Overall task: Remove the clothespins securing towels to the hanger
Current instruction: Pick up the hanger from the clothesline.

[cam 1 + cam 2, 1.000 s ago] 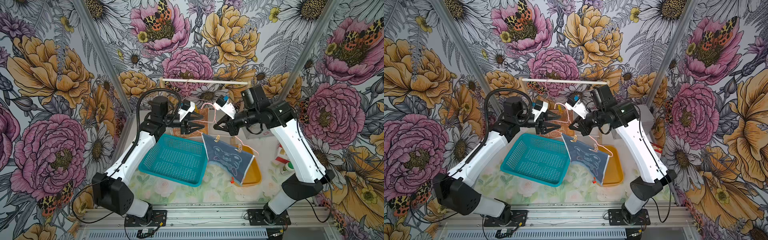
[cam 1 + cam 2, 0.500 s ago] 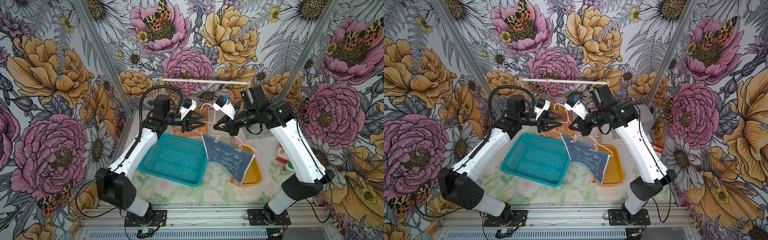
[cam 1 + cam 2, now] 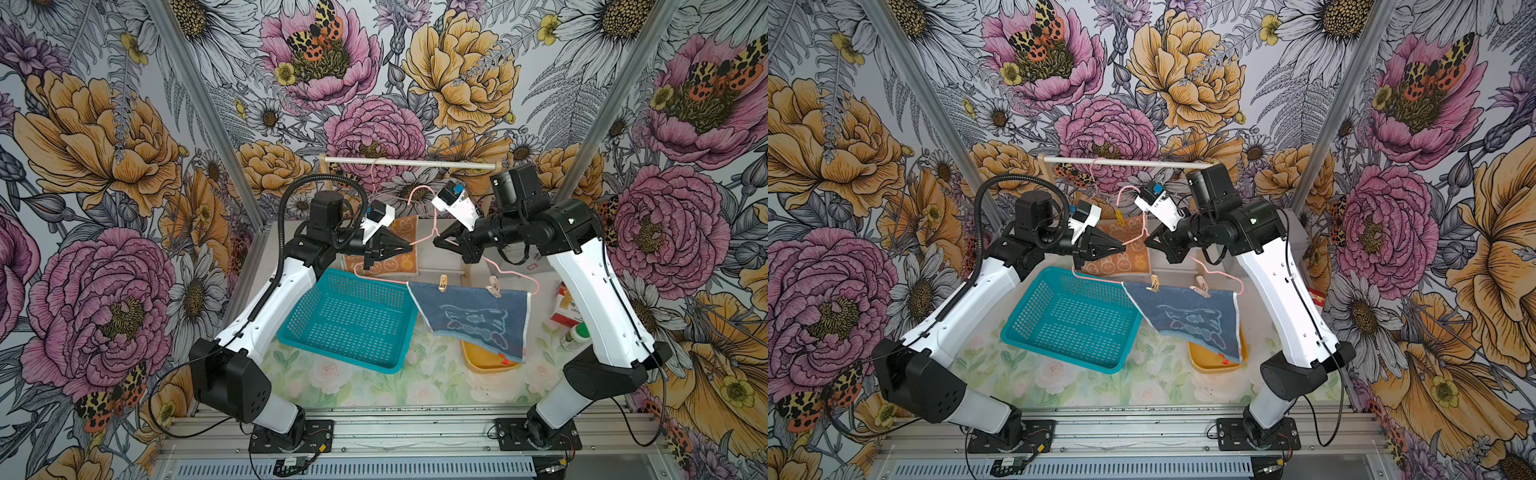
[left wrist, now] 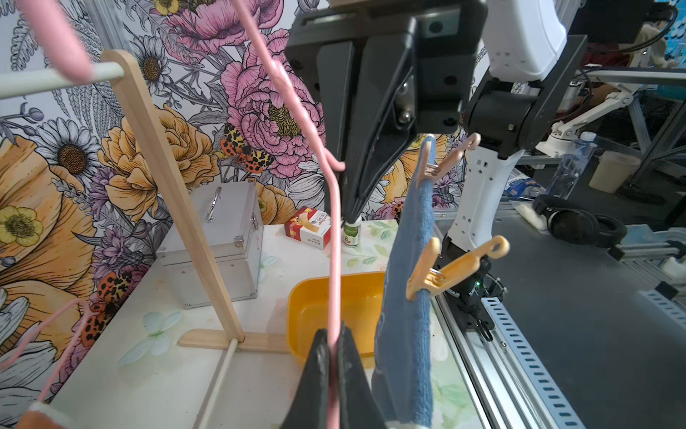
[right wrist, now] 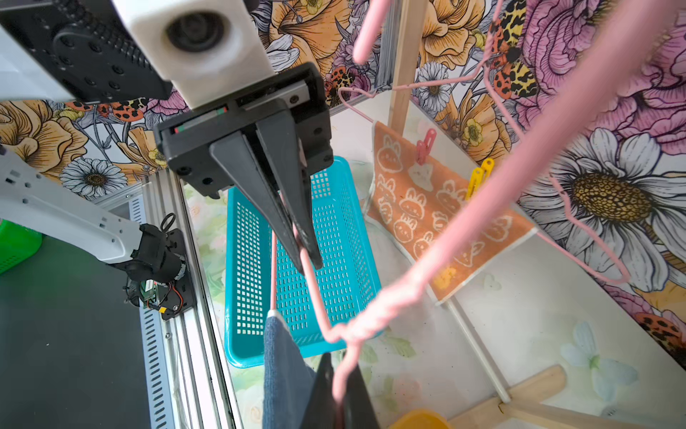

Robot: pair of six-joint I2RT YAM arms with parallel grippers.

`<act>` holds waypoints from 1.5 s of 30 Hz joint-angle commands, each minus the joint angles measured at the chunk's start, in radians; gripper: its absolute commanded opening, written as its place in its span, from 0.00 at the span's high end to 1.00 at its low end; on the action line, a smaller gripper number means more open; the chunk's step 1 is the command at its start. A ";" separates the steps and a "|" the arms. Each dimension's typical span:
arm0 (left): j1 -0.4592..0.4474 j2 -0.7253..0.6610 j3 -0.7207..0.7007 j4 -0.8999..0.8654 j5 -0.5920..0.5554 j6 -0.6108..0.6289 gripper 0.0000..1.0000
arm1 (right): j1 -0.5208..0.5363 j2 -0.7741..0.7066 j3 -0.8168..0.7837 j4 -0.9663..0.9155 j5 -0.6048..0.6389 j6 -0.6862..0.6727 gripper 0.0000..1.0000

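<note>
Both grippers hold one pink hanger [image 3: 515,273] above the table. My left gripper [image 3: 409,248] [image 4: 333,332] is shut on its sloping wire [image 4: 334,241]; my right gripper [image 3: 436,243] [image 5: 339,366] is shut on the wire just below the neck. A blue towel [image 3: 473,320] [image 3: 1187,320] hangs from the hanger's bottom bar, pinned by two wooden clothespins [image 3: 443,281] [image 3: 494,286]. Behind it, an orange bunny towel [image 5: 427,208] hangs on a second pink hanger from the rod, held by a red clothespin [image 5: 425,145] and a yellow clothespin [image 5: 479,178].
A teal basket [image 3: 349,320] sits under the left arm and a yellow bin [image 3: 490,361] lies below the blue towel. The wooden rack's post [image 4: 174,185] and a silver case [image 4: 219,237] stand at the back. A red box [image 3: 565,303] and a bottle [image 3: 575,336] are at the right.
My left gripper shut on the held hanger's wire. The right gripper has moved and turned slightly, and the hanger has swung right and levelled out.
</note>
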 commanded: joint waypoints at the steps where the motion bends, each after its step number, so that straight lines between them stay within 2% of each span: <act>1: 0.001 -0.031 0.021 0.003 -0.081 -0.033 1.00 | 0.017 0.014 0.035 0.005 0.005 -0.007 1.00; 8: -0.001 -0.070 0.014 0.003 -0.188 -0.037 1.00 | 0.016 0.017 0.034 0.016 0.035 -0.004 1.00; 9: 0.000 -0.076 0.011 0.003 -0.206 -0.036 1.00 | 0.015 0.017 0.034 0.019 0.039 -0.004 0.95; 11: 0.002 -0.090 0.001 0.004 -0.243 -0.031 1.00 | 0.011 0.019 0.032 0.022 0.045 -0.005 0.79; 13: 0.004 -0.099 -0.008 0.003 -0.300 -0.030 1.00 | 0.006 0.020 0.031 0.030 0.057 -0.003 0.69; 16: 0.009 -0.115 -0.031 0.002 -0.390 -0.015 1.00 | -0.005 0.016 0.024 0.049 0.065 0.004 0.60; 18: 0.018 -0.126 -0.043 0.002 -0.402 -0.008 1.00 | -0.011 0.014 0.021 0.059 0.066 0.005 0.58; 24: 0.021 -0.141 -0.051 -0.046 -0.515 0.047 1.00 | -0.019 -0.005 -0.006 0.110 0.067 0.007 0.55; 32: 0.027 -0.151 -0.065 -0.078 -0.562 0.076 1.00 | -0.021 -0.015 -0.031 0.134 0.070 -0.001 0.55; 39: 0.043 -0.170 -0.065 -0.079 -0.527 0.070 1.00 | -0.021 -0.045 -0.117 0.136 -0.007 -0.047 0.56; 45: 0.079 -0.196 -0.049 -0.078 -0.434 0.033 1.00 | -0.022 -0.069 -0.265 0.202 -0.044 -0.081 0.58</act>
